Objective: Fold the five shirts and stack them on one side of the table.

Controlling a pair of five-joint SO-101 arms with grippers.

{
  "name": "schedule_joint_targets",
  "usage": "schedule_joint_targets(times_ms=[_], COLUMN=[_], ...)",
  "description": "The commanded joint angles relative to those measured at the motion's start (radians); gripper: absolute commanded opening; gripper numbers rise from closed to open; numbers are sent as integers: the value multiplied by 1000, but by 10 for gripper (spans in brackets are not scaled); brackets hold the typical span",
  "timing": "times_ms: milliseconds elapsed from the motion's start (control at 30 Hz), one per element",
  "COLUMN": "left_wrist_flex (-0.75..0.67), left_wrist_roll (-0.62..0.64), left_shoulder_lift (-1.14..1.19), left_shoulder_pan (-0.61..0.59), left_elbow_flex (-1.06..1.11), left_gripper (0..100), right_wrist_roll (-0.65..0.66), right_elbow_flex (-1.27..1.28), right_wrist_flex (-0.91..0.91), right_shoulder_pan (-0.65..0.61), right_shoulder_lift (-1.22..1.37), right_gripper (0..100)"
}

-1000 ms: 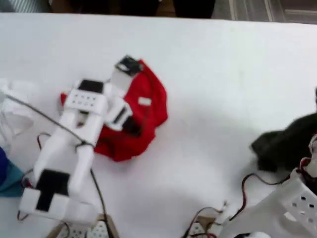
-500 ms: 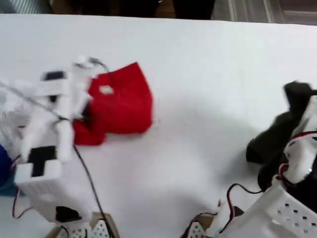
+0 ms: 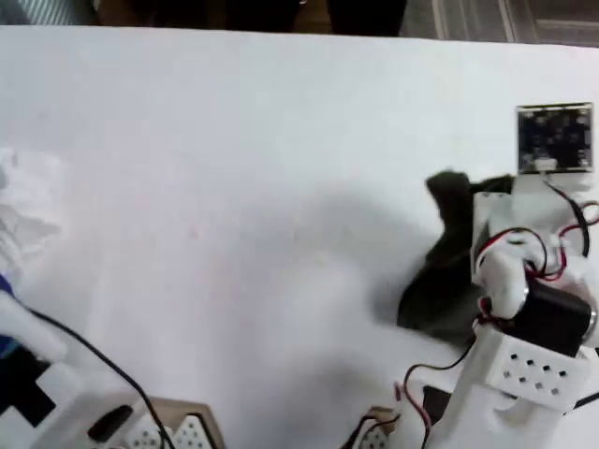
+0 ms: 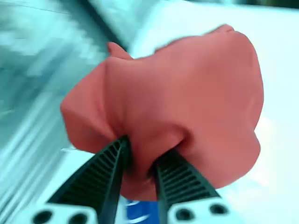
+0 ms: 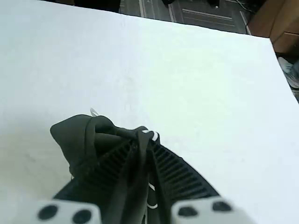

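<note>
The left arm's jaws are closed firmly on a fold of the red shirt (image 4: 187, 93), which is gathered into a rounded, bunched bundle just beyond the ribbed black fingers (image 4: 110, 172). Whether the bundle touches the table cannot be told from the left wrist view. The right arm's jaws are pressed almost together, and a fold of the black shirt (image 5: 81, 135) is pinched between them, with the white table (image 5: 187, 70) spread out beyond. In the high view, the black shirt (image 3: 440, 281) is seen as a dark crumpled heap at the right of the frame, about mid-height. It is partly covered by the white right arm (image 3: 515, 365), which rises from the lower right corner. Part of the left arm (image 3: 56, 402) is seen in the lower left corner. A crumpled white cloth (image 3: 28, 196) lies at the left edge of the frame, and a sliver of a blue item (image 3: 4, 285) is seen just below it.
</note>
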Motion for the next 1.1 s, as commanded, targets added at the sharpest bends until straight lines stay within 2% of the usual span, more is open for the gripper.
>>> schedule_joint_targets(times_ms=[0,100,233,333,400,533,600,700,800,867,967,1067], left_wrist_flex=[-25,-91,-278,-387,-407,-400,-400,-410,-431,-443,-437,-437], left_wrist_roll=[-68,-124,-141,-140,-138,-130,-123,-31,144,236,302,330], left_shoulder_lift=[-29,9,110,189,235,292,302,305,311,310,307,304], left_shoulder_pan=[-41,-41,-68,-110,-149,-204,-224,-264,-316,-348,-371,-384], left_elbow_flex=[24,162,378,453,447,377,332,254,163,108,19,-73], left_gripper=[24,25,27,43,106,298,334,313,295,297,297,297], right_wrist_roll=[-3,-3,-3,-3,-3,-5,-51,-172,-241,-250,-250,-250], right_elbow_flex=[2,5,18,55,87,109,109,109,107,107,107,97], right_wrist_flex=[-4,-1,2,2,1,-1,-2,-15,-19,-27,-44,-56], right_shoulder_pan=[-47,-71,-97,-125,-143,-203,-245,-317,-418,-489,-544,-565], right_shoulder_lift=[-27,-27,-27,-22,-21,-21,-21,-19,-19,-19,-19,-19], right_gripper=[20,20,20,20,20,20,20,21,41,112,233,245])
